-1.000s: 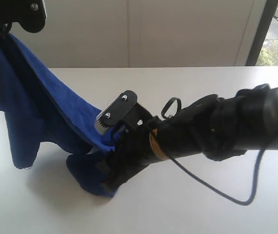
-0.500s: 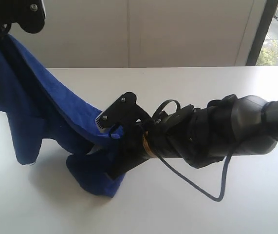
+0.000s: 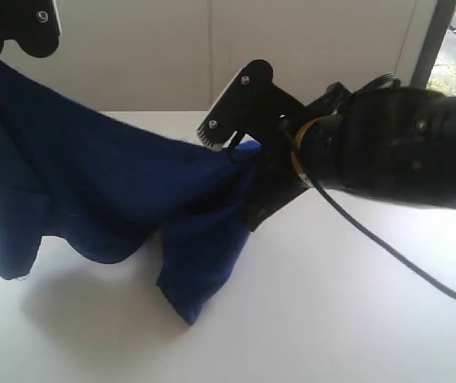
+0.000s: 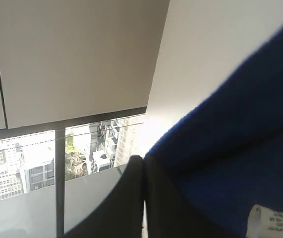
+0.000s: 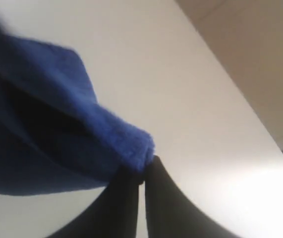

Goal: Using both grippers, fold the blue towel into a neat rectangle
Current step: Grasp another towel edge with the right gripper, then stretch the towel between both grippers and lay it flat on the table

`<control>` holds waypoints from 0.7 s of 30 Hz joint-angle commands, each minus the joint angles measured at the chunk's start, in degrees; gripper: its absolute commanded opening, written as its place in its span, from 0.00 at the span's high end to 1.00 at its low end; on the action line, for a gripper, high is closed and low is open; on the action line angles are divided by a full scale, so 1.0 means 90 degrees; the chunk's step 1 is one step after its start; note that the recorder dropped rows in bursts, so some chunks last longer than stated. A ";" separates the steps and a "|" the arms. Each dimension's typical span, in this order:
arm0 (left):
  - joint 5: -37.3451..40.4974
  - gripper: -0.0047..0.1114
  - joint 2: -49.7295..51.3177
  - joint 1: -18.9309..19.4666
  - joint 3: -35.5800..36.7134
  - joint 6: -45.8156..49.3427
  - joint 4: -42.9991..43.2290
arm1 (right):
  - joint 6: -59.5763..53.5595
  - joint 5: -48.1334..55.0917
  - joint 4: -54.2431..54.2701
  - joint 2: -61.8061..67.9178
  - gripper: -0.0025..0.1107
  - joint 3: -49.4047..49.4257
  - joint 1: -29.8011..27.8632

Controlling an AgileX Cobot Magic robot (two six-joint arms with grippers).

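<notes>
Right tool [image 5: 142, 174] is clenched on a bunched corner of the blue towel [image 5: 47, 124], its black fingers [image 5: 114, 208] pressed together with the plush fold pinched at their tips. In the exterior view this tool [image 3: 242, 155] holds that corner raised above the white table [image 3: 355, 319], near the middle of the scene. A ridged grey module [image 3: 228, 112] juts from the arm just above the grip, and a black cable [image 3: 387, 255] trails from the arm down over the table. Left tool [image 4: 142, 163] is likewise clenched, its jaws showing only a thin slit between them. The towel's edge runs in against its tip, and a white label [image 4: 272, 223] sewn to the cloth shows close by. Seen from outside, the towel [image 3: 108, 183] hangs from the upper left, where the left arm leaves the view, and stretches across to the right tool, sagging between the two holds. One lobe droops at the far left and a longer flap hangs to a point below the right grip; whether either touches the table cannot be told. A window [image 4: 42, 168] with buildings beyond it lies behind the left tool.
</notes>
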 commanded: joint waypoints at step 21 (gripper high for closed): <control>0.0319 0.96 -0.0280 0.0730 -0.0002 0.0303 -0.0851 | -0.5338 0.4833 0.1860 -0.1151 0.98 -0.2244 -0.0006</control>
